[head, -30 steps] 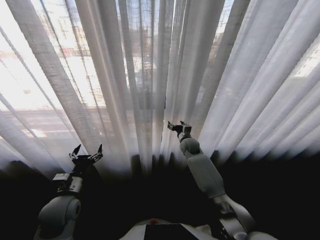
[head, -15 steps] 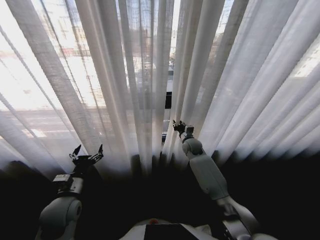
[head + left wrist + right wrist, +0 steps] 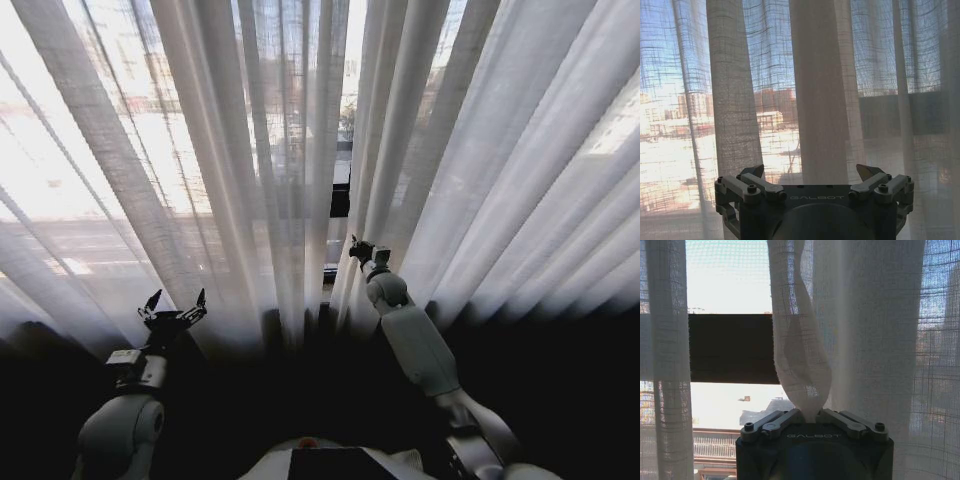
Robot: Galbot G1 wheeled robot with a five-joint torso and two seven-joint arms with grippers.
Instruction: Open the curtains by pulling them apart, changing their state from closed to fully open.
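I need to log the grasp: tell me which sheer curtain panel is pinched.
The right-hand sheer white pleated curtain panel: the right gripper has its jaws shut on that panel's inner edge beside the gap; the left-hand panel hangs ungripped.

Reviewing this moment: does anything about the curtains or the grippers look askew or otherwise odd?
Only one thing: the right gripper is shut on the right curtain's inner edge, so that edge is bunched and twisted above the fingers, with a narrow gap beside it. The left gripper is open before the left curtain, whose pleats hang straight.

Bright daylight thru window (image 3: 341, 150); dark horiz. frame bar (image 3: 730, 347) across gap, bldgs (image 3: 772, 107) outside, floor (image 3: 560, 380) in shadow.
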